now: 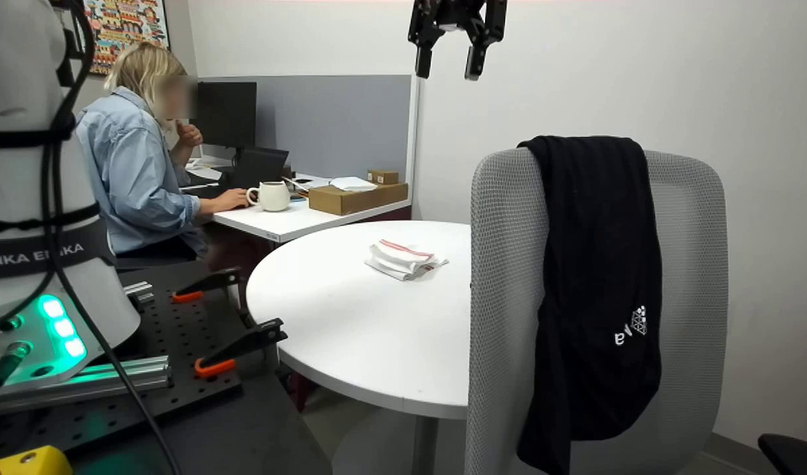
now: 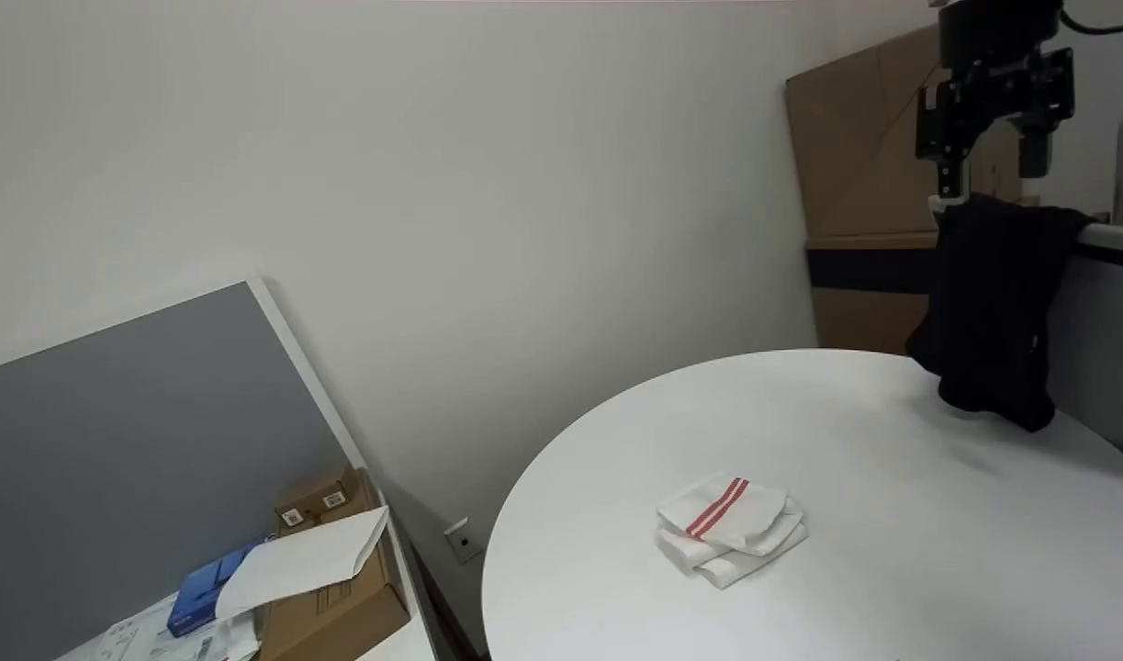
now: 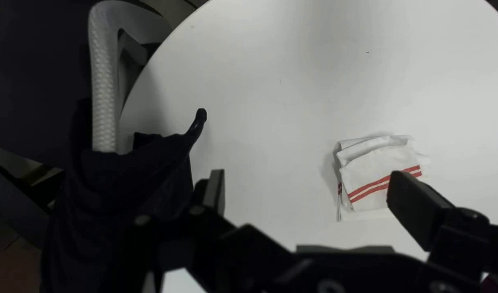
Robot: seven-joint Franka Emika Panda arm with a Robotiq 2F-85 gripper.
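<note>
Pincer [image 1: 448, 64] spread wide; round white table [image 1: 350, 323] bearing folded towel [image 1: 402, 259]; chair [image 1: 693, 264] alongside; desk [image 1: 281, 224] by gray partition [image 1: 350, 125]

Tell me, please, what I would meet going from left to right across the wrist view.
Black fabric draped over a grey mesh chair back, one black gripper finger, folded white cloth with red stripes, the other black gripper finger.

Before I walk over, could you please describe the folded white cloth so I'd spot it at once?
Look for the round white table beside the grey mesh-backed chair. On it lies the folded white cloth, in a low, uneven stack. Its white colour and two red stripes set it apart from the black cloth draped over the chair.
</note>
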